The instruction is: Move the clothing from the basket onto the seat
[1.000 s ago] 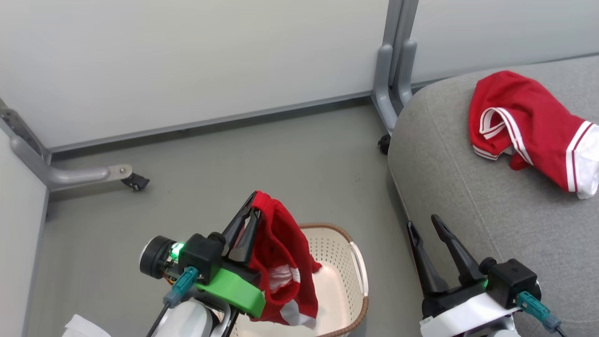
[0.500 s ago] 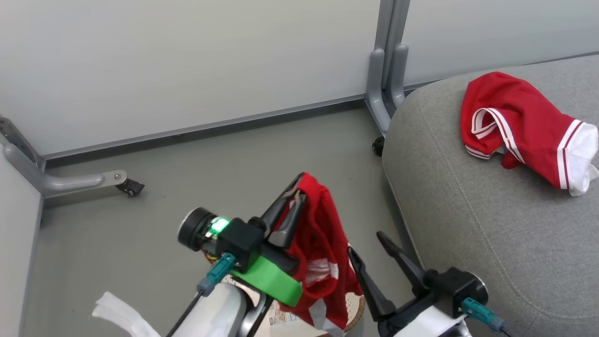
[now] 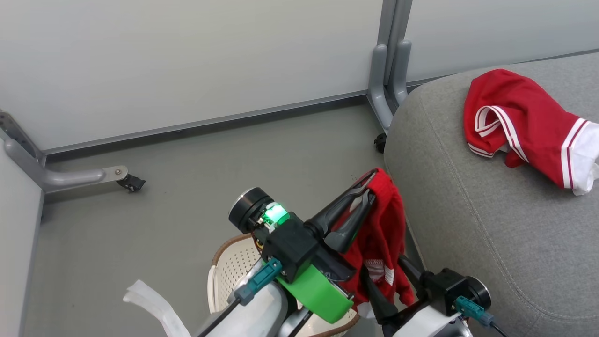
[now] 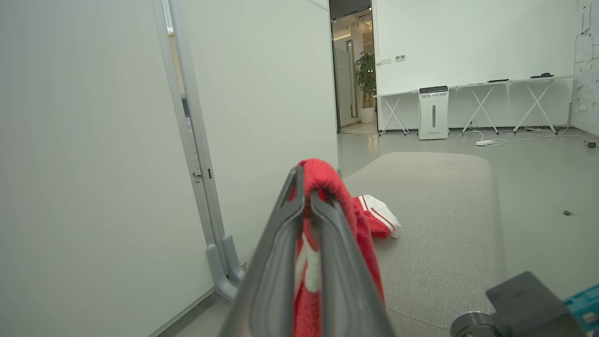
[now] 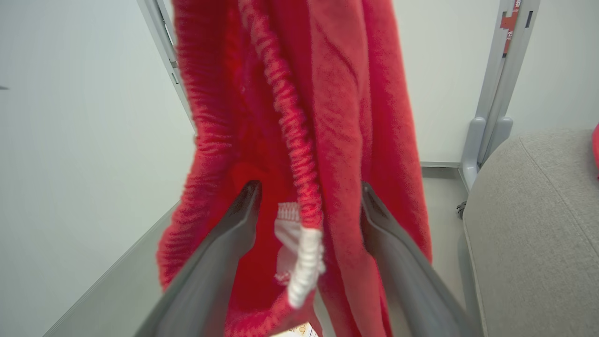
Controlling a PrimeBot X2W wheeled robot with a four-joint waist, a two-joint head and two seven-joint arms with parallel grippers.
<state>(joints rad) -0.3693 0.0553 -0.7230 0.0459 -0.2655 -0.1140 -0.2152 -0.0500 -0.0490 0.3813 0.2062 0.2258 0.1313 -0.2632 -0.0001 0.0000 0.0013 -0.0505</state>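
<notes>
Nearest, the basket point(image 3: 229, 269) is mostly hidden behind the left arm; only part of its inside can be seen. The right gripper point(image 5: 309, 185) has its jaws wide apart around the hanging folds of one red garment point(image 5: 337, 117), and whether they touch it is unclear. The left gripper point(image 3: 371, 186) is clamped tight on this garment's top, which hangs just beside the seat point(image 3: 468, 224). Farther back, the other garment point(image 3: 514, 124) lies on the seat, its right end cut off.
</notes>
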